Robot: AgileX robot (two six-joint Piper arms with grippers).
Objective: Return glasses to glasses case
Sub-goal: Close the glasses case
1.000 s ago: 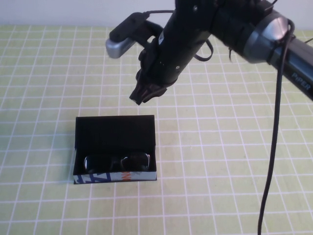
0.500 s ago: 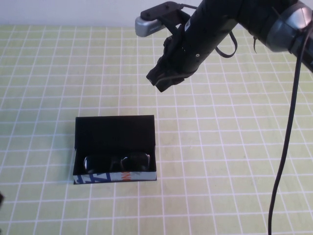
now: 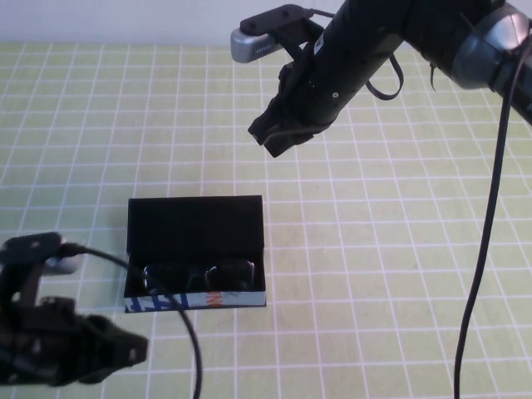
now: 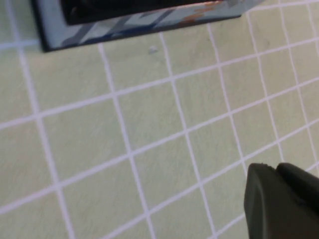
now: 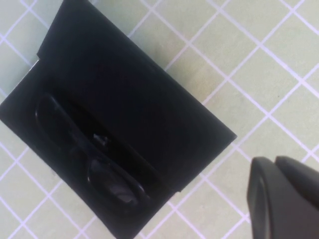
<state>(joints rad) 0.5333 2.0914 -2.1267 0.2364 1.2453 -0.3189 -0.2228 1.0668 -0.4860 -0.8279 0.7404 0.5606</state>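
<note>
The black glasses case [image 3: 195, 218] lies open on the checked mat, its flat lid folded back. The black glasses [image 3: 199, 273] rest inside, just behind the white printed front strip [image 3: 195, 299]. My right gripper [image 3: 270, 140] hangs shut and empty well above and behind the case, to its right. In the right wrist view the glasses [image 5: 89, 149] lie in the case [image 5: 134, 89], beyond the shut right gripper [image 5: 275, 162]. My left gripper [image 3: 137, 349] is shut and empty, low at the front left of the case. The left wrist view has the case's strip [image 4: 139, 22] beyond the left gripper [image 4: 276, 168].
A green mat with a white grid [image 3: 382, 249] covers the table. The right arm's black cable [image 3: 482, 249] hangs down on the right side. The left arm's cable [image 3: 179, 312] loops in front of the case's front left corner.
The right gripper swung back to the right, away from the case, then held still. The left arm has come into view at the front left.
</note>
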